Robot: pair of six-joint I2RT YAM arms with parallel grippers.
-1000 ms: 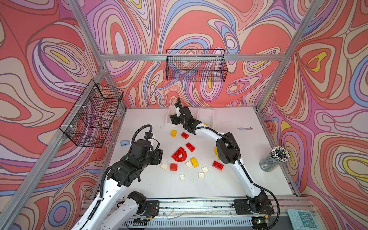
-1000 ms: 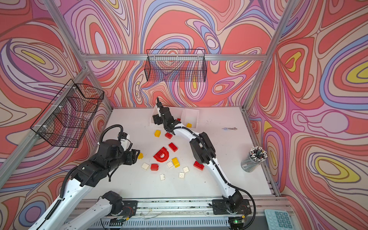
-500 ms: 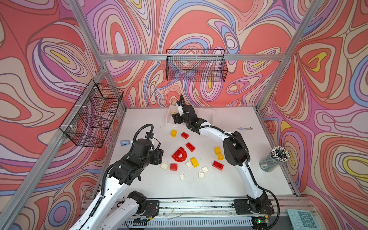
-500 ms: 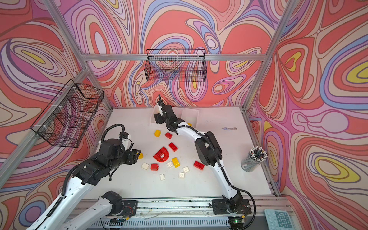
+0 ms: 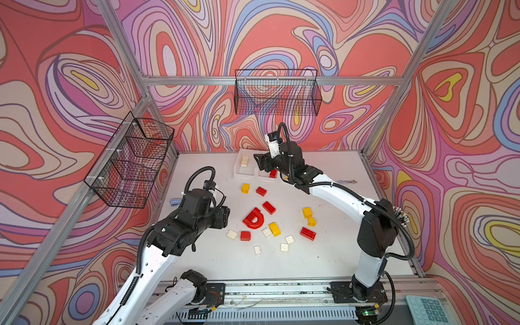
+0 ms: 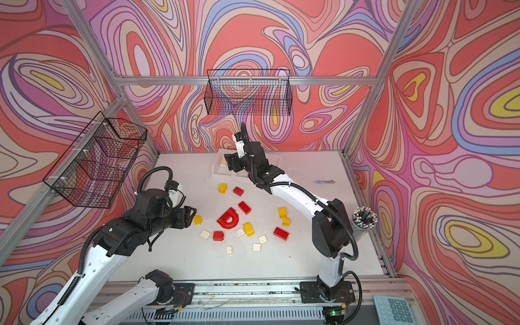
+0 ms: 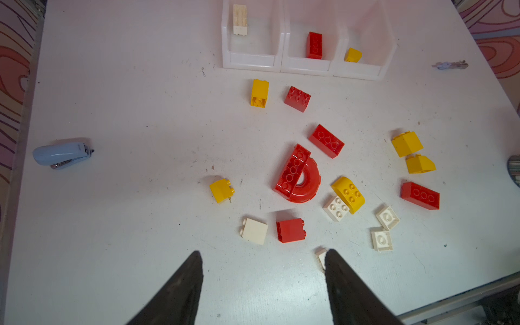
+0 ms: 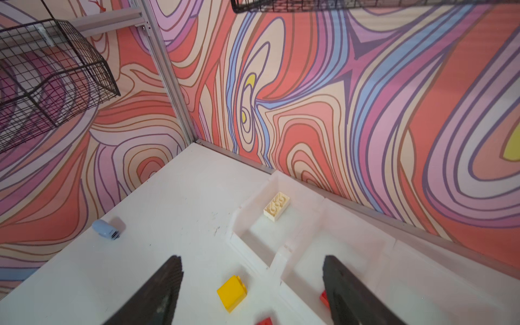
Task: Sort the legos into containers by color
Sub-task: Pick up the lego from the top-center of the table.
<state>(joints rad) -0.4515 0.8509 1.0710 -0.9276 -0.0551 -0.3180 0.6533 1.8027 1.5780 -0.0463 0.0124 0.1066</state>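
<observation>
Glossy plastic legos (image 7: 291,168), milky plastic containers (image 7: 253,60), scuffed matt table (image 7: 126,211)

We look down from high above the near edge over the whole table (image 5: 332,253) in both top views. Our left wrist camera faces the far containers (image 7: 306,66); the right sees them close up.

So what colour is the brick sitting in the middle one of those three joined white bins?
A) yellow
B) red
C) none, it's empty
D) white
B: in the left wrist view a red brick lies in the middle bin, while the white brick and the yellow brick lie in the ones either side.
</observation>
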